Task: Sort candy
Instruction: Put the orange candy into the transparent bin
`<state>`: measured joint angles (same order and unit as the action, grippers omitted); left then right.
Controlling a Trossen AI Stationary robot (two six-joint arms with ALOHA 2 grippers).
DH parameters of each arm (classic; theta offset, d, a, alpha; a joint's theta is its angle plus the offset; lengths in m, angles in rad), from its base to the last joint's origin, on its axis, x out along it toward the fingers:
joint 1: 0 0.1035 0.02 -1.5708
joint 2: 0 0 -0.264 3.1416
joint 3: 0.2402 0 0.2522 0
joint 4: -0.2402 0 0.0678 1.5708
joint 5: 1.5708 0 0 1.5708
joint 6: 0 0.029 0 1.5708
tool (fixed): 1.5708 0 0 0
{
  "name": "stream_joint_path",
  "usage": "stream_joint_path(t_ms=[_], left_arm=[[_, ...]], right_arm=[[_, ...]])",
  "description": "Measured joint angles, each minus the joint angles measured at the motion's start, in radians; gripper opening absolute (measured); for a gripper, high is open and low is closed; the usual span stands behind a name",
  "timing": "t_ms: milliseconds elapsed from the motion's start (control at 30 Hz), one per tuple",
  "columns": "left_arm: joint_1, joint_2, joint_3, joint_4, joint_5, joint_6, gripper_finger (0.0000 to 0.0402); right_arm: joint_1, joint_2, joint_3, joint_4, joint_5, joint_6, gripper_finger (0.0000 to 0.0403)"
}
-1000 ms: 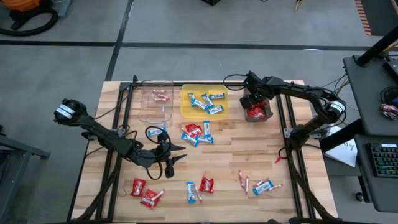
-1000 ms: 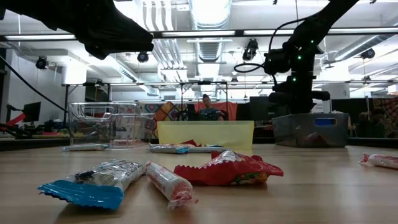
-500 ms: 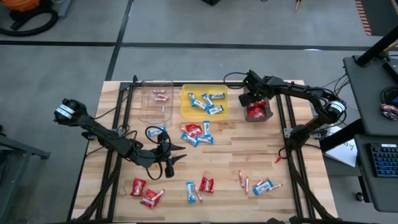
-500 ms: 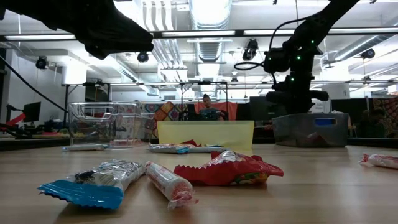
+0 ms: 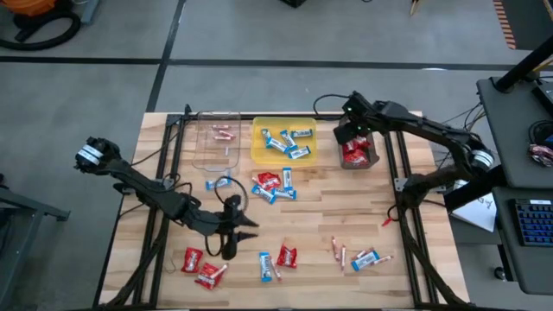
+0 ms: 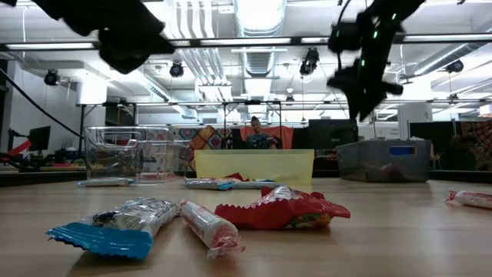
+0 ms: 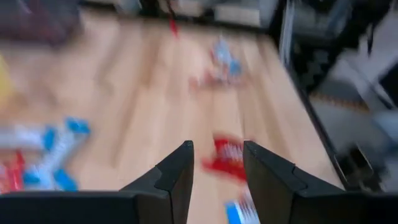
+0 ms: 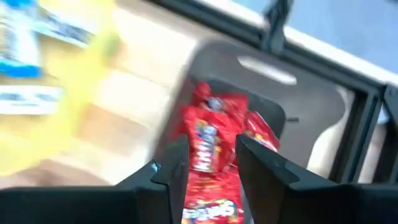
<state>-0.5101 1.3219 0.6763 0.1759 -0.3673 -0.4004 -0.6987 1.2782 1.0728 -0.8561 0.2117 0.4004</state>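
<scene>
Just ahead of your left gripper (image 7: 216,163), between its spread, empty fingers, lies a red packet (image 7: 229,157) on the bare table (image 5: 320,220), with a blue-and-white bar (image 7: 239,213) closer in and slightly to one side. Expect it to be light, soft and crinkly — the glossy wrap will likely slide, so I would pinch across the filled middle rather than a flat sealed end. The candy (image 5: 272,186) lies scattered around that gripper: red packets, blue-and-white bars and thin pinkish sticks, some already in the clear, yellow and dark trays. Your right gripper (image 8: 209,163) hovers over the dark tray (image 8: 323,112), fingers apart and holding nothing — red packets lie heaped directly beneath it.
</scene>
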Motion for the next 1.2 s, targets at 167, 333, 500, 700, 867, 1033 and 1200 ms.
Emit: stream_joint_path(t_ms=[167,333,500,700,867,1033,1200], left_arm=[[-0.035,0.031,0.147,-0.445,0.044,-0.184,0.0143],[-0.116,0.090,0.238,-0.713,0.129,-0.360,0.0163],[-0.179,0.154,0.297,-0.749,0.254,-0.464,0.0176],[-0.244,0.244,0.350,-0.780,0.283,-0.558,0.0175],[-0.286,0.311,0.358,-0.784,0.289,-0.636,0.0167],[-0.300,0.367,0.357,-0.778,0.290,-0.686,0.0162],[-0.302,0.401,0.355,-0.775,0.271,-0.685,0.0161]], right_arm=[[0.126,-0.144,0.019,0.020,0.015,0.043,0.0121],[0.295,-0.261,0.018,0.025,0.064,0.095,0.0119],[0.449,-0.310,0.017,0.026,0.176,0.163,0.0119],[0.565,-0.294,0.016,0.037,0.238,0.186,0.0119],[0.592,-0.260,0.016,0.058,0.238,0.189,0.0118],[0.592,-0.229,0.016,0.061,0.238,0.191,0.0118],[0.592,-0.208,0.015,0.061,0.237,0.191,0.0118]])
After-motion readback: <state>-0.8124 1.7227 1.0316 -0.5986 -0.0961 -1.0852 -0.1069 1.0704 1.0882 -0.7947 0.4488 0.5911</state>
